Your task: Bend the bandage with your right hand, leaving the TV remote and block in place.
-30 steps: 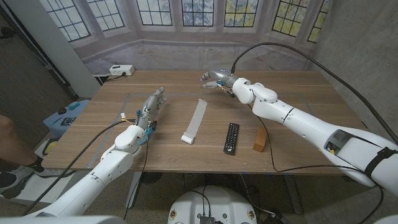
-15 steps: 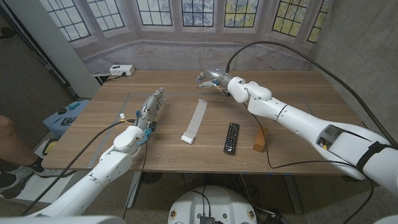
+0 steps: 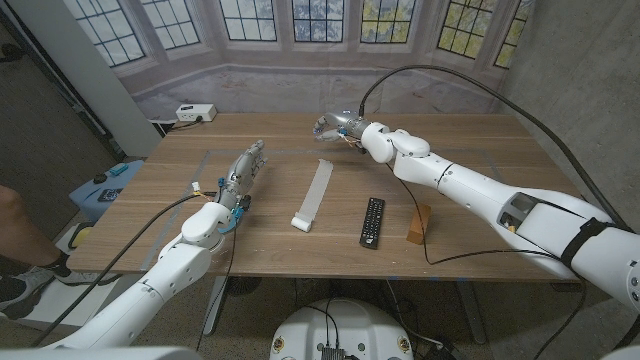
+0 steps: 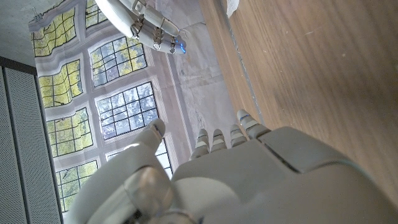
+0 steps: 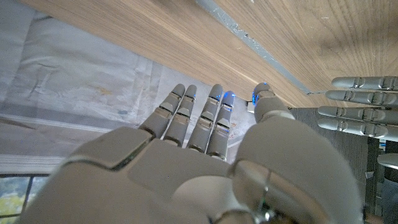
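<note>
A long white bandage [image 3: 314, 195] lies stretched out on the wooden table [image 3: 480, 160], its near end still wound in a small roll. To its right lie a black TV remote [image 3: 372, 222] and a small wooden block [image 3: 417, 223]. My right hand [image 3: 338, 126] hovers over the table beyond the bandage's far end, fingers half curled, holding nothing; its back shows in the right wrist view [image 5: 186, 162]. My left hand [image 3: 243, 168] stands at the table's left, fingers extended, empty, and is seen from behind [image 4: 249, 174] in the left wrist view. One end of the bandage [image 4: 233, 6] shows there.
A white power strip [image 3: 195, 113] sits at the table's far left corner. Pale tape lines [image 3: 290, 152] mark the tabletop. A blue box [image 3: 103, 190] stands on the floor to the left, where a person's leg [image 3: 18, 225] shows at the picture's edge.
My right hand has drifted a little to the left above the far side of the table. The left hand, bandage, remote and block have not moved.
</note>
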Robot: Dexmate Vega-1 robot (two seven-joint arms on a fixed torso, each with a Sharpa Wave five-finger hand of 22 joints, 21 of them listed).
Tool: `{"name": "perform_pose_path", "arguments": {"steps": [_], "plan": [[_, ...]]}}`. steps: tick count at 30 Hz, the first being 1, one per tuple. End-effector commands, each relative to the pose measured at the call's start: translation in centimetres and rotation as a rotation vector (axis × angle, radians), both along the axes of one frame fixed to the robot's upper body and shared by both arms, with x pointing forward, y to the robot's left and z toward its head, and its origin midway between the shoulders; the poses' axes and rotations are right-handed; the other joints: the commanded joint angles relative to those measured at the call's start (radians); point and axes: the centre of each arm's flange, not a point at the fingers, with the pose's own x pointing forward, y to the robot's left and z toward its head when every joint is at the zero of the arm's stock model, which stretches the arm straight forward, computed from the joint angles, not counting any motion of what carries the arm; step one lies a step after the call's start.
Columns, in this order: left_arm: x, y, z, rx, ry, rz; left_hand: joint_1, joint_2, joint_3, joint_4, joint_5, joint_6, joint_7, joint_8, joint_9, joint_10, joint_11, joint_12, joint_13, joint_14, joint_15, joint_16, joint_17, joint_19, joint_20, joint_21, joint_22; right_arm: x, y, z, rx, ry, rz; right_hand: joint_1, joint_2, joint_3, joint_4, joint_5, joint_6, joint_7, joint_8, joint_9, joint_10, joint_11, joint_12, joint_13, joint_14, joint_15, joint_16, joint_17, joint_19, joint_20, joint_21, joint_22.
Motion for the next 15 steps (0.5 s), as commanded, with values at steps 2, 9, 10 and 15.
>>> {"name": "perform_pose_path", "arguments": {"steps": [2, 9, 10, 15], "plan": [[0.0, -0.2, -0.1, 0.003, 0.004, -0.003, 0.004, -0.004, -0.003, -0.002, 0.000, -0.005, -0.001, -0.004, 0.001, -0.002, -0.002, 0.001, 0.005, 0.000, 0.007, 0.004, 0.002, 0.008, 0.001, -0.005, 0.003, 1.6, 0.0, -0.1, -0.007, 0.035, -0.010, 0.016, 0.002, 0.001, 0.000, -0.001, 0.009, 0.001, 0.005, 0.004, 0.015, 0.001, 0.002, 0.005, 0.013, -0.143, 0.006, 0.005, 0.013, -0.073, 0.011, 0.004], [-0.1, -0.1, -0.2, 0.000, 0.007, 0.002, 0.005, -0.004, -0.004, -0.002, 0.000, -0.007, 0.000, -0.005, 0.001, 0.000, -0.003, 0.001, 0.005, 0.000, 0.008, 0.004, 0.002, 0.009, 0.001, -0.007, 0.003, 2.4, -0.4, -0.6, -0.014, 0.050, -0.017, 0.027, 0.001, -0.001, 0.001, -0.002, 0.022, -0.003, 0.005, 0.005, 0.024, 0.002, 0.000, 0.006, 0.021, -0.146, 0.007, 0.005, 0.019, -0.076, 0.011, 0.004], [-0.1, -0.1, -0.3, 0.000, 0.007, 0.002, 0.005, -0.003, -0.004, -0.002, 0.000, -0.006, 0.000, -0.004, 0.001, 0.000, -0.003, 0.001, 0.005, 0.000, 0.008, 0.004, 0.002, 0.009, 0.001, -0.008, 0.003, 2.4, -0.5, -0.7, -0.013, 0.053, -0.020, 0.028, 0.001, -0.002, 0.001, -0.002, 0.025, -0.004, 0.005, 0.005, 0.025, 0.001, 0.000, 0.006, 0.024, -0.147, 0.007, 0.005, 0.019, -0.076, 0.011, 0.004], [-0.1, -0.1, -0.4, -0.001, 0.011, 0.002, 0.006, -0.003, -0.004, -0.002, 0.000, -0.006, 0.000, -0.005, 0.001, 0.000, -0.003, 0.001, 0.005, 0.000, 0.008, 0.004, 0.002, 0.011, 0.000, -0.009, 0.003, 2.7, -0.6, -0.9, -0.020, 0.056, -0.023, 0.035, 0.001, -0.003, 0.002, -0.002, 0.034, -0.007, 0.006, 0.005, 0.040, -0.003, 0.003, 0.006, 0.031, -0.149, 0.009, 0.006, 0.024, -0.077, 0.011, 0.004]]}}
